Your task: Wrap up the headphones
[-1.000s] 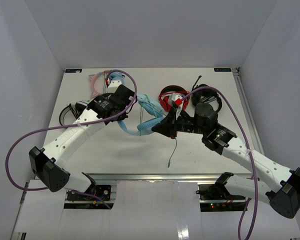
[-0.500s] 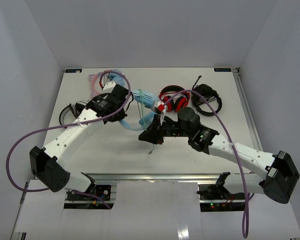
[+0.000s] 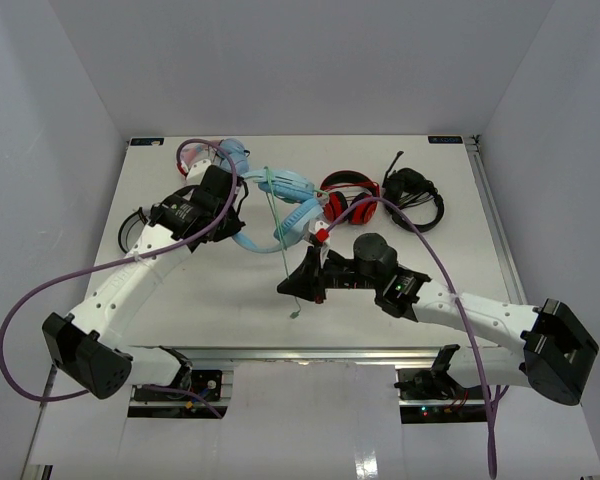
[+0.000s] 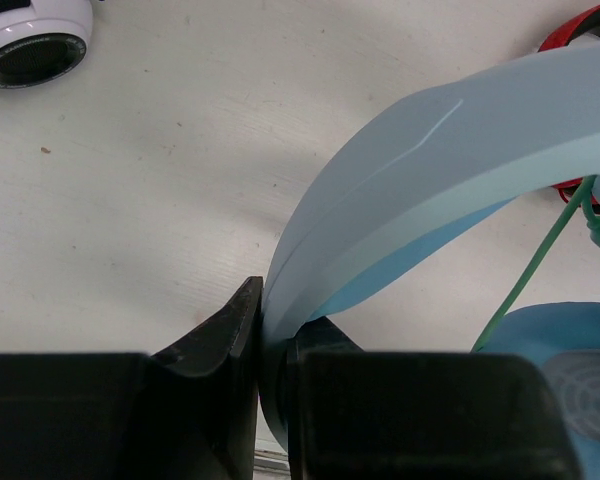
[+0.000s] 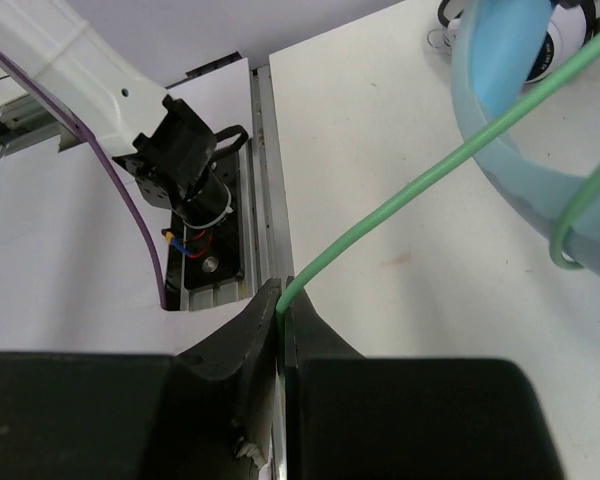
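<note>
Left tool [image 4: 263, 305] grips the headphones [image 3: 292, 187] by the headband [image 4: 430, 150]; right tool [image 5: 280, 300] pinches their cable [image 5: 430, 170], stretched near-to-far.

I count five sets: the light-blue headphones [image 3: 292, 186], a red pair [image 3: 337, 184], a pink pair [image 3: 230, 153], a black pair [image 3: 412, 190] and a dark pair [image 3: 130, 228].

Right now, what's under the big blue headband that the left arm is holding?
Under the headband you can see bare white table, the green cable and a blue ear cup. The band covers part of the red headphones behind it.
</note>
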{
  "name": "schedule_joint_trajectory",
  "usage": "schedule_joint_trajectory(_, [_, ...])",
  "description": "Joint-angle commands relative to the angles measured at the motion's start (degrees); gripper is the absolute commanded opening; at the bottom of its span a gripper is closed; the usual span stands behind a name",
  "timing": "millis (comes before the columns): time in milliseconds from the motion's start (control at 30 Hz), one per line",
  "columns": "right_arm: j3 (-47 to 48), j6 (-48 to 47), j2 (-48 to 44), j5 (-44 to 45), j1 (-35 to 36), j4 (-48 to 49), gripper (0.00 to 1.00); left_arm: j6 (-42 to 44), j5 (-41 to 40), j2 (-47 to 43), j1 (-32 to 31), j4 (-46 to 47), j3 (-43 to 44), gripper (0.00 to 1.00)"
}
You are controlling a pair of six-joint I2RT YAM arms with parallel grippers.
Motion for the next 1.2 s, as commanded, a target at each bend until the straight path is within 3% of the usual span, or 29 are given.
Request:
schedule_joint_trajectory(0, [-4.3, -0.7, -0.9, 0.2, 1.0, 8.9, 0.08, -2.8, 0.0, -3.6, 1.5, 3.7, 3.5, 0.00])
schedule_joint_trajectory(300, [-7.3, -1.3, 0.1, 21.3, 1.8, 10.5, 0.08, -3.0, 7.9, -9.1, 1.5, 5.8, 0.2, 0.00])
schedule_joint_trajectory(500, [-7.5, -0.8, 0.8, 30.6, 3.3, 12.1, 0.08, -5.1, 14.3, -14.2, 1.5, 10.4, -4.2, 0.00])
schedule_joint_trajectory(733, [-9.6, 2.0, 2.0, 44.0, 4.0, 20.6, 0.08, -8.4, 21.1, -18.0, 1.5, 13.2, -9.1, 0.00])
schedule_joint_trajectory(967, [-12.1, 5.5, 3.8, 51.1, 4.0, 29.8, 0.08, -10.0, 24.0, -21.8, 1.5, 13.8, -11.3, 0.00])
schedule_joint_trajectory(1167, [-13.5, 7.9, 6.5, 52.3, 4.0, 37.1, 0.08, -11.9, 28.9, -24.7, 1.5, 15.6, -13.5, 0.00])
